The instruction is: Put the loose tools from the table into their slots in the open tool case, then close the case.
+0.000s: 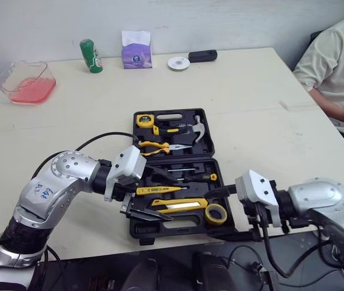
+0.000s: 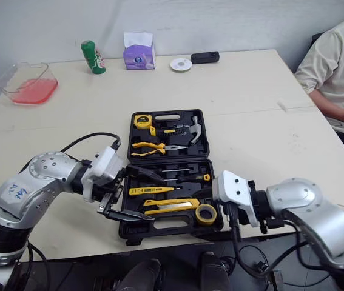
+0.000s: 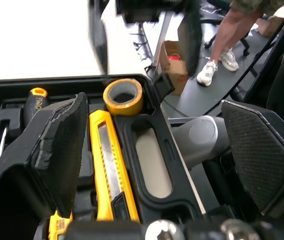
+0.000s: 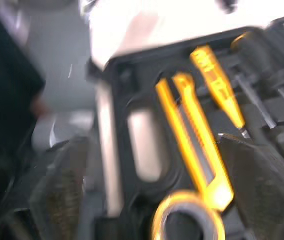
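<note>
Apparently all tools (image 1: 159, 190) sit slotted inside the open tool case (image 1: 172, 225); we see none loose beside it. Left gripper (image 3: 152, 125) and right gripper (image 4: 152, 150) gape wide, empty, over its near half. Closing remains.

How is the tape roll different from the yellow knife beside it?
The tape roll is a round ring with a hole; the utility knife is long and flat. The tape roll is compact; the utility knife stretches much farther. Both are yellow and sit in the tool case.
</note>
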